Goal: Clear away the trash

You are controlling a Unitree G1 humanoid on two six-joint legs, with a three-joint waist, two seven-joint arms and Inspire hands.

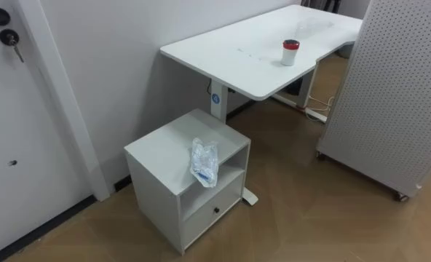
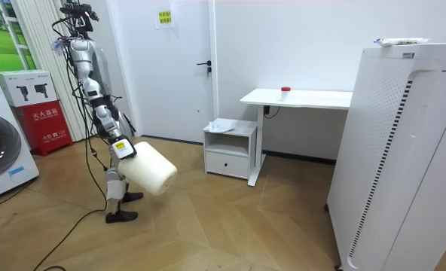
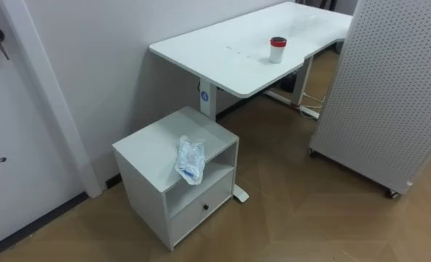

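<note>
A crumpled clear plastic bag point(image 1: 204, 161) lies at the front edge of a low white cabinet's top point(image 1: 164, 149), drooping over its open shelf. In the room view the bag point(image 2: 221, 126) is a pale heap on that cabinet point(image 2: 230, 147). I stand a few steps off on the wood floor, at the room view's left, facing the cabinet. My right hand point(image 2: 120, 147) hangs low and holds a large white bin point(image 2: 149, 168), tilted, off the floor beside my legs.
A white desk point(image 1: 237, 51) behind the cabinet carries a red-and-white cup point(image 1: 290, 52). A white perforated panel on casters point(image 1: 390, 87) stands to the right, a door point(image 1: 12, 109) to the left. Open floor lies between me and the cabinet.
</note>
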